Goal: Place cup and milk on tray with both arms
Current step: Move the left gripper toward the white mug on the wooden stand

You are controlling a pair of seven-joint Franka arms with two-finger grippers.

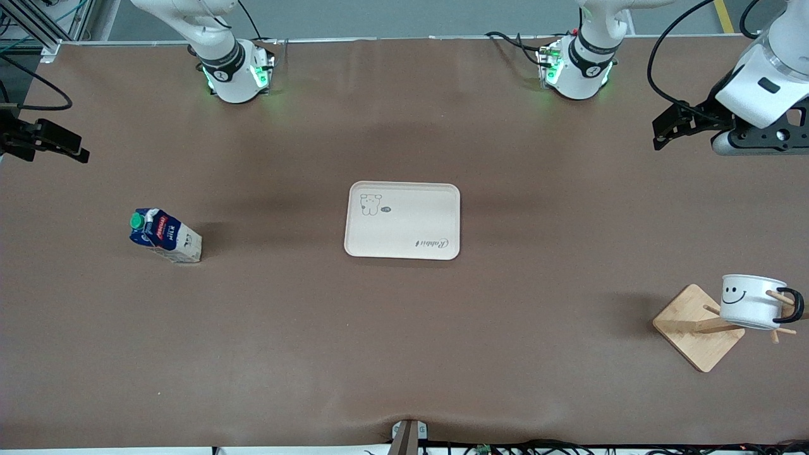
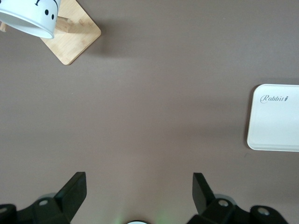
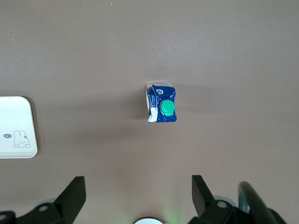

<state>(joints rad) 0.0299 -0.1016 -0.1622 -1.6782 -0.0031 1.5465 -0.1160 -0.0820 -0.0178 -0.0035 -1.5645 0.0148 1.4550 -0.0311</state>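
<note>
The cream tray [image 1: 404, 215] lies in the middle of the brown table with nothing on it. It also shows in the left wrist view [image 2: 275, 126] and the right wrist view [image 3: 14, 116]. The milk [image 1: 165, 236] stands upright toward the right arm's end, and its green cap shows in the right wrist view [image 3: 162, 103]. The cup [image 1: 751, 301] hangs tilted on a peg stand toward the left arm's end, and part of it shows in the left wrist view [image 2: 30, 18]. My left gripper [image 1: 671, 126] [image 2: 138, 186] is open and empty, up over the table's left-arm end. My right gripper [image 1: 57, 142] [image 3: 138, 189] is open and empty, up over the right-arm end.
The wooden peg stand [image 1: 695, 328] with its square base [image 2: 77, 39] holds the cup, nearer to the front camera than the tray. The arm bases [image 1: 237, 72] [image 1: 575, 69] stand along the table's back edge. A small bracket [image 1: 407, 433] sits at the front edge.
</note>
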